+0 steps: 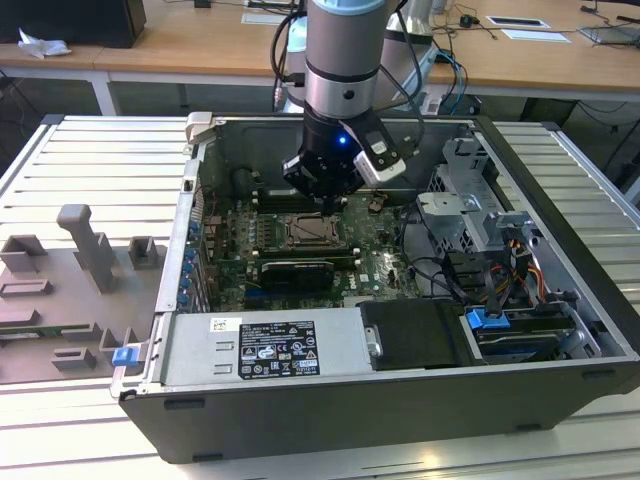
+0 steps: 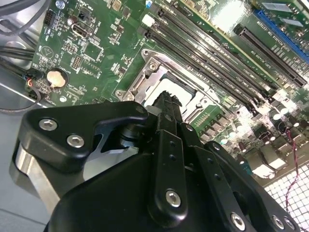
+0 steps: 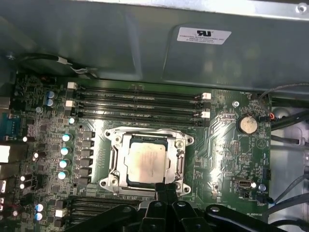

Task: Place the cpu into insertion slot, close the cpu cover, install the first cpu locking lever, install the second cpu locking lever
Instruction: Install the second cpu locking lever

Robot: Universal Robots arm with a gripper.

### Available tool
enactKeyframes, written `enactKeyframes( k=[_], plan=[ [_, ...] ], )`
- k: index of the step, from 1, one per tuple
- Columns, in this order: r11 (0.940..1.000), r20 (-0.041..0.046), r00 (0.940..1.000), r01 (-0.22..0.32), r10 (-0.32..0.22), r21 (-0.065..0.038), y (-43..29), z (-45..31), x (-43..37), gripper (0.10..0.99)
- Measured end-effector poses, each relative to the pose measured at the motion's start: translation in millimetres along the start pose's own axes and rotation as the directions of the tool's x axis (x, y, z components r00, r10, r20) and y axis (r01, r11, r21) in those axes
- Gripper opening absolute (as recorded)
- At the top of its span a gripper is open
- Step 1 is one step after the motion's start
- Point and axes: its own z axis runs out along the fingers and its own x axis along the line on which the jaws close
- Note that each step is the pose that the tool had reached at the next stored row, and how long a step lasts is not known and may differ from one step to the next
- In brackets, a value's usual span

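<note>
From where the exterior view looks in, the near side of the open computer case is taken up by the power supply, with a black expansion card just beyond it. Past that lies the insertion slot, and the cpu sits flat inside it, its pale top bare in the first wrist view. The cover plate lies flat around the chip's edges, so I judge the cpu cover is closed. The gripper hangs just above the socket's edge, its fingers pressed together into one narrow blade, holding nothing, presumably to reach a thin part there. Farther back run the long memory slots.
</note>
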Motion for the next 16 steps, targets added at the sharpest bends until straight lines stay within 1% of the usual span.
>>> enactKeyframes(
  k=[6,10,12,14,15,16],
  plan=[
    [1.0000,0.0000,1.0000,0.000,0.000,0.000,-7.9,-0.4,0.6,0.106],
    [1.0000,-0.0001,1.0000,0.000,0.000,-0.001,-10.0,0.4,0.7,0.106],
    [1.0000,0.0001,1.0000,0.000,0.000,-0.004,-10.9,0.6,0.9,0.106],
    [0.9998,0.0013,1.0000,0.000,0.000,-0.020,-11.9,0.8,0.9,0.106],
    [0.9992,0.0029,1.0000,-0.001,0.001,-0.041,-12.9,0.8,1.0,0.106],
    [0.9988,0.0035,1.0000,-0.001,0.001,-0.049,-13.5,1.0,1.1,0.106]
  ],
)
